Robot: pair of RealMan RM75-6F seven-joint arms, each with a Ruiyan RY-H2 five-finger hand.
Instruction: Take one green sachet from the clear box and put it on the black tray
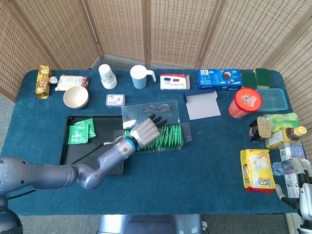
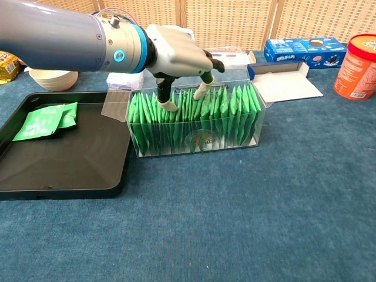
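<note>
The clear box (image 2: 200, 141) stands in the middle of the table, packed with several upright green sachets (image 2: 235, 111). My left hand (image 2: 176, 56) hovers over the box's left half with its fingers apart, and the fingertips (image 2: 167, 104) dip among the sachet tops; no sachet is lifted. From the head view the left hand (image 1: 146, 129) covers the box (image 1: 183, 139) on its left end. The black tray (image 2: 64, 170) lies just left of the box, with two green sachets (image 2: 47, 120) on its far part. My right hand (image 1: 303, 192) shows only partly at the head view's lower right edge.
The box's clear lid (image 1: 151, 111) lies open behind it. A bowl (image 1: 76, 97), two cups (image 1: 139, 76), a blue biscuit box (image 1: 219, 79), an open white carton (image 1: 202, 105) and a red canister (image 1: 244, 103) stand behind. A yellow packet (image 1: 257, 170) and bottles (image 1: 280, 129) crowd the right side.
</note>
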